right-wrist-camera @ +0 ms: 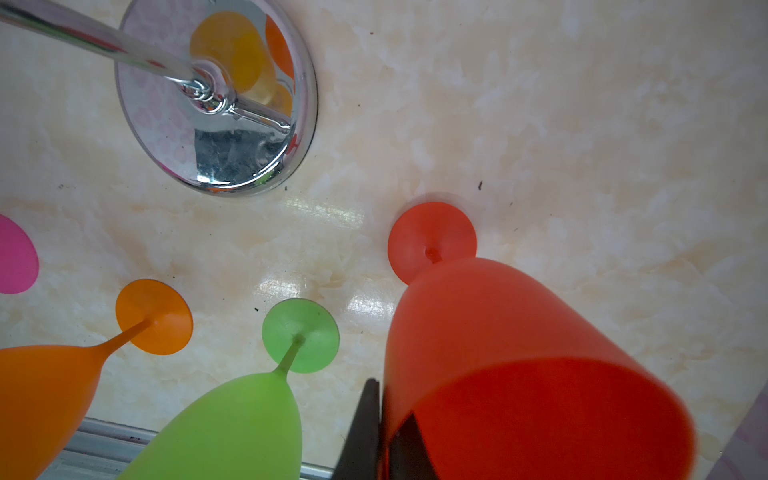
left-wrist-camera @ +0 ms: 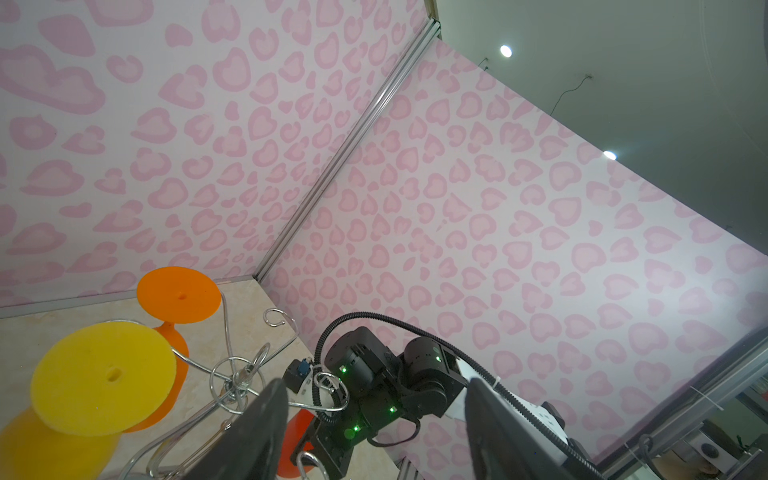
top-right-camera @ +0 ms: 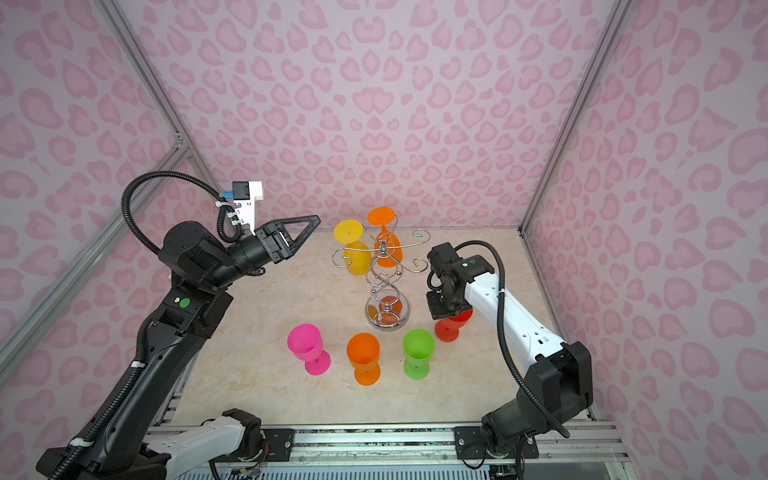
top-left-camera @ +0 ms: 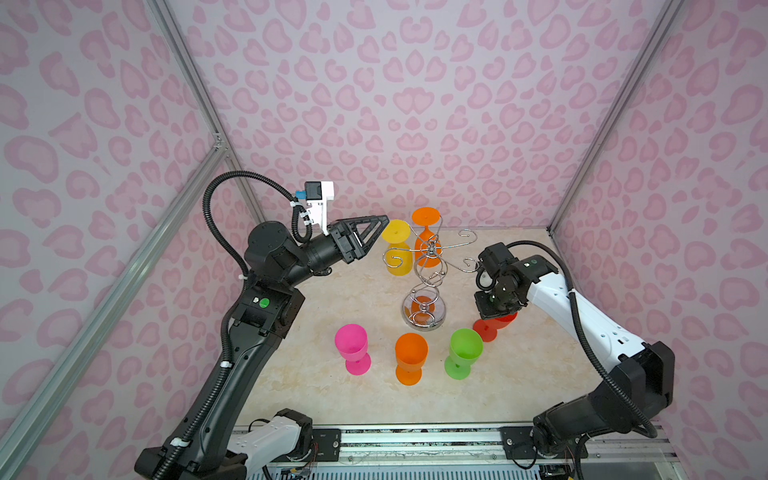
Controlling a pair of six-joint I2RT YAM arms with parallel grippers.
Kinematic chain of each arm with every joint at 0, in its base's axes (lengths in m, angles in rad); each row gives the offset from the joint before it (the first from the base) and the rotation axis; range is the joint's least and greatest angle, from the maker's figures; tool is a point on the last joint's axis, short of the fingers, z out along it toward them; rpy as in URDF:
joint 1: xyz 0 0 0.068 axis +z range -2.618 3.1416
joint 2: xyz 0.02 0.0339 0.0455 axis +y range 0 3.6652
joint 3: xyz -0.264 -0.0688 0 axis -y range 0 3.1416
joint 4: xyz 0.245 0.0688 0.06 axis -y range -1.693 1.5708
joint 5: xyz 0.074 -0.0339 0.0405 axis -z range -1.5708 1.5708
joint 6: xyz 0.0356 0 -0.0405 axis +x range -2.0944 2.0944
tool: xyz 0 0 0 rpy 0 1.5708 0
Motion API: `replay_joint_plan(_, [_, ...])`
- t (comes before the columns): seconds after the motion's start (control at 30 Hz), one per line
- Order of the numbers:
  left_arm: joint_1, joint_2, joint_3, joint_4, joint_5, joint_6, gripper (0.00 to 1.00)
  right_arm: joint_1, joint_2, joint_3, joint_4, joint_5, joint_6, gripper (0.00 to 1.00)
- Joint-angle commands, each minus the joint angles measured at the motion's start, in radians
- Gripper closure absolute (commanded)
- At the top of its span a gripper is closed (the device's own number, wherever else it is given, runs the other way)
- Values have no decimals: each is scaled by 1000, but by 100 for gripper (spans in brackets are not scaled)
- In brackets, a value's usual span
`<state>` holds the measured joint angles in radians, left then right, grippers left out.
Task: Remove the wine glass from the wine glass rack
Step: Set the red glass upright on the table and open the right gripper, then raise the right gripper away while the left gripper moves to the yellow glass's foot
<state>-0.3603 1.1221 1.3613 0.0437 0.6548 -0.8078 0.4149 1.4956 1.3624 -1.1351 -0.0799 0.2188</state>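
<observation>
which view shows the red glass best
The right wrist view: the red glass fills it, foot to rim. In both top views the right gripper covers most of it; the left wrist view shows only a sliver.

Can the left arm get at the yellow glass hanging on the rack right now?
Probably yes. The left gripper is open, close beside the yellow glass hanging on the wine glass rack, nothing between them. The right gripper, shut on the red glass, is elsewhere.
</observation>
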Motion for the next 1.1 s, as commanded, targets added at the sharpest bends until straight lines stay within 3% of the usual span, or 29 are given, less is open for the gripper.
replay_joint_plan(0.0, [1,-7,4,-1,8,18,30,-5,-10,-14,11,-6,11,93])
replay_joint_plan(0.27, [2,-12,1,-6,8,19,30,-5,-45,-21,26,-21,24,74])
replay_joint_plan(0.4, [3,-15,-4,-8,0,22,30,-8,-65,-11,28,-25,32,69])
replay_joint_plan(0.7, [35,16,-10,-45,-72,5,29,-53,-218,-2,58,-6,96,67])
replay_joint_plan(1.07, [97,168,-48,-33,-62,-26,29,-194,-511,-81,274,14,190,65])
